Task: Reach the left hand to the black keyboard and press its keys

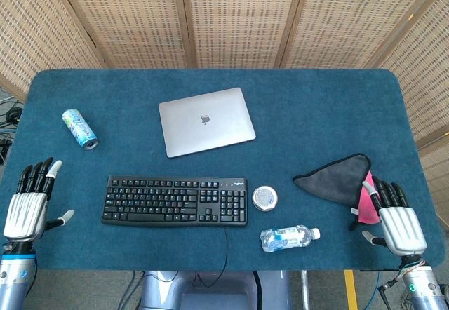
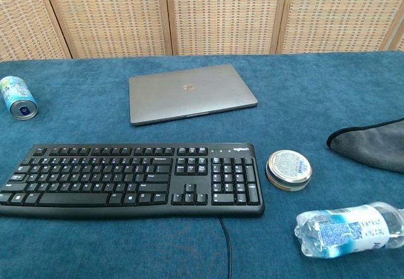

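The black keyboard (image 1: 175, 200) (image 2: 132, 179) lies near the front of the blue table, its cable running off the front edge. My left hand (image 1: 29, 205) hovers at the table's front left corner, well to the left of the keyboard, fingers spread and holding nothing. My right hand (image 1: 396, 219) is at the front right, open too, beside the cloths. Neither hand shows in the chest view.
A closed silver laptop (image 1: 205, 121) (image 2: 189, 93) sits behind the keyboard. A can (image 1: 79, 128) (image 2: 17, 97) lies at far left. A round tin (image 1: 264, 198) (image 2: 288, 169) and a water bottle (image 1: 289, 238) (image 2: 350, 230) lie right of the keyboard. A grey cloth (image 1: 337, 177) (image 2: 375, 141) and pink cloth (image 1: 365, 201) are at right.
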`<state>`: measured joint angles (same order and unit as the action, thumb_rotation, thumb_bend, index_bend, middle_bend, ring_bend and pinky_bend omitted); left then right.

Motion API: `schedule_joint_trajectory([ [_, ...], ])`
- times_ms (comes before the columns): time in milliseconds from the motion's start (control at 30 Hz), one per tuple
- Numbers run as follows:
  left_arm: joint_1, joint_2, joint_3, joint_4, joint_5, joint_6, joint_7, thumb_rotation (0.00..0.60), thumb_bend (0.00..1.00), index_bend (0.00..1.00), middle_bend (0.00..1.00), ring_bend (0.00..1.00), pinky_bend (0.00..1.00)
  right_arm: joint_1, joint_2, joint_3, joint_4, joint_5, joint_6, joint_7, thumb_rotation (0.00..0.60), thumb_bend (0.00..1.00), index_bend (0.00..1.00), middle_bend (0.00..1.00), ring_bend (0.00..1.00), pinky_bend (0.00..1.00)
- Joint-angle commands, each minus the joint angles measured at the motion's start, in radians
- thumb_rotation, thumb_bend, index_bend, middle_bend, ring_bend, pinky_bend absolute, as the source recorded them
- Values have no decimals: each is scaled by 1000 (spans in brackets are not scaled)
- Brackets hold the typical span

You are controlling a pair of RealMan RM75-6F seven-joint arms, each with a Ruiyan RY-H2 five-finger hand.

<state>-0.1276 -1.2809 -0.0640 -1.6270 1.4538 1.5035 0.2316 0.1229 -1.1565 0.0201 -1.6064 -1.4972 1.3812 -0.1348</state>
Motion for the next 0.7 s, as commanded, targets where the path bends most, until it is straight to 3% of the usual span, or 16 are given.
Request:
schedule_joint_trajectory([
  [33, 0, 0, 0, 0, 0, 1, 0, 600, 147, 0, 0, 0, 0, -1, 0, 0, 0, -1, 1, 0, 600, 4, 0, 0, 0, 0],
  [700, 2, 8, -3, -8, 1, -4, -7, 600, 153, 0, 0, 0, 0, -3, 3, 0, -7, -3, 6, -2, 600, 14, 0, 0, 0, 0],
])
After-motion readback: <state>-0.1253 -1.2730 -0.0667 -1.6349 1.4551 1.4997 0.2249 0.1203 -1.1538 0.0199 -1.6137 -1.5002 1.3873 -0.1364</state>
